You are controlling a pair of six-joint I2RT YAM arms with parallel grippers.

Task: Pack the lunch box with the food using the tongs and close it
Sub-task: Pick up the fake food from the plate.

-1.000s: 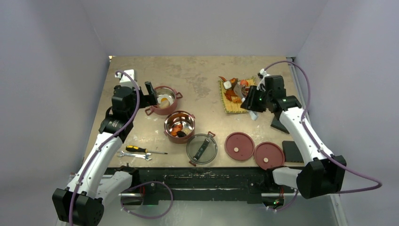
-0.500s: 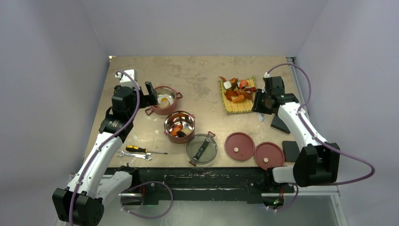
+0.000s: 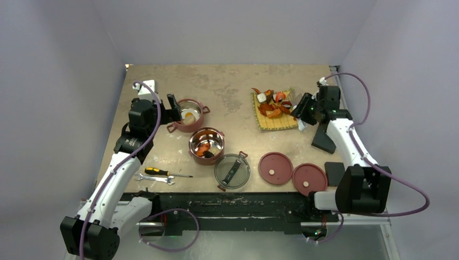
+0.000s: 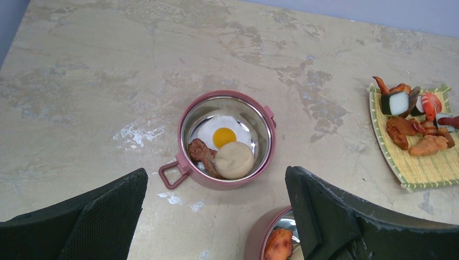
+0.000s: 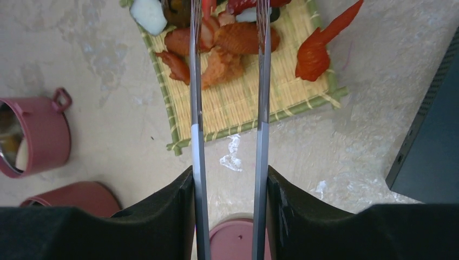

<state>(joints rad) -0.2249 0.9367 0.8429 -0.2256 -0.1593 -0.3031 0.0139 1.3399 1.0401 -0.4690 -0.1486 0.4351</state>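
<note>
The lunch box stands apart in pieces: a far red bowl (image 3: 189,115) holding a fried egg (image 4: 224,135), a bun (image 4: 234,160) and a brown piece (image 4: 203,154), and a nearer bowl (image 3: 207,144) with orange chunks. My left gripper (image 4: 216,216) hangs open just left of the far bowl. Two red disc lids (image 3: 275,168) (image 3: 309,179) and the dark top lid (image 3: 232,171) lie near the front. My right gripper (image 5: 229,216) holds the tongs (image 5: 262,97), whose spread arms reach over the food (image 5: 227,43) on the mat.
The yellow woven mat (image 3: 273,110) sits at the back right. A screwdriver (image 3: 159,172) and a wrench (image 3: 154,178) lie front left. Black blocks (image 3: 323,142) (image 3: 335,173) rest beside the right arm, near the table's right edge.
My right gripper has swung right, away from above the mat, and the tongs' arms have spread wider. The left arm has not moved.
</note>
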